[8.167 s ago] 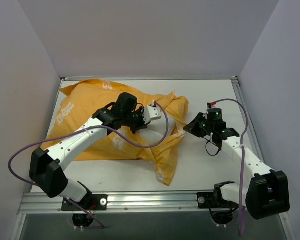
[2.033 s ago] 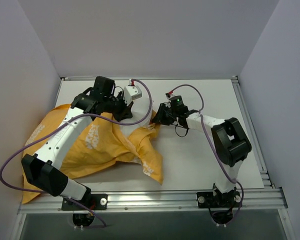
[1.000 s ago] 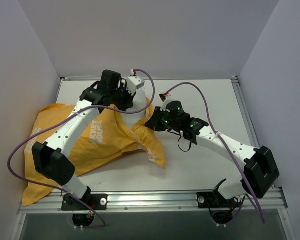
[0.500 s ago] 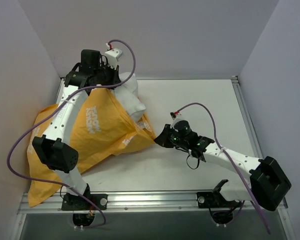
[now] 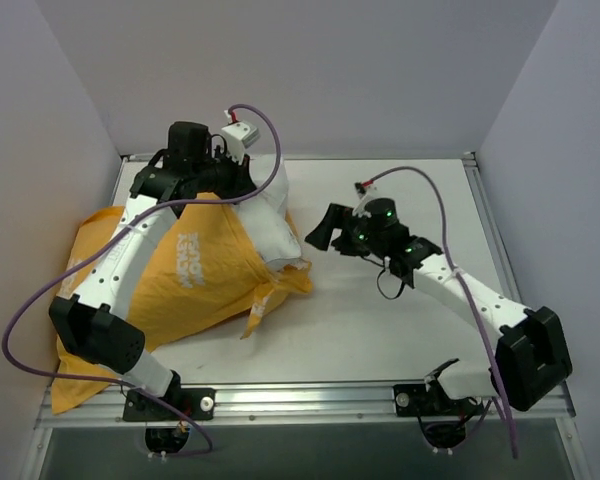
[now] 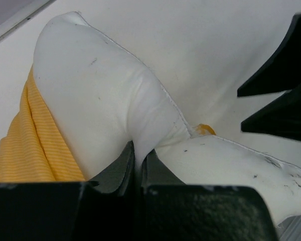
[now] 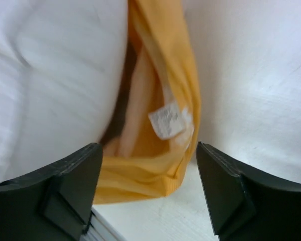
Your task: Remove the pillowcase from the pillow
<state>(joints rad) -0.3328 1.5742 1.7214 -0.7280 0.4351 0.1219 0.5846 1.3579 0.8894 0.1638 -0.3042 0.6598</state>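
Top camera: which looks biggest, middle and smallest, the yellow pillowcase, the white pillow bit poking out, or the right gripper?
1. pillowcase: largest by far.
2. pillow: only its uncovered end shows.
3. right gripper: smallest.

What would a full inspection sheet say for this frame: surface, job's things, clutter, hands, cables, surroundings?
Surface: white table, no spills seen.
Job's things: pillow partly out, its far end exposed; pillowcase covers the rest, bunched, its near-left corner lying over the front rail.
Clutter: nothing seen.
Hands: left hand shut on a fold of the pillow; right hand open at the pillowcase's opening, gripping nothing.
Cables: purple cables loop off each arm; no snag visible.
Surroundings: grey walls on three sides.
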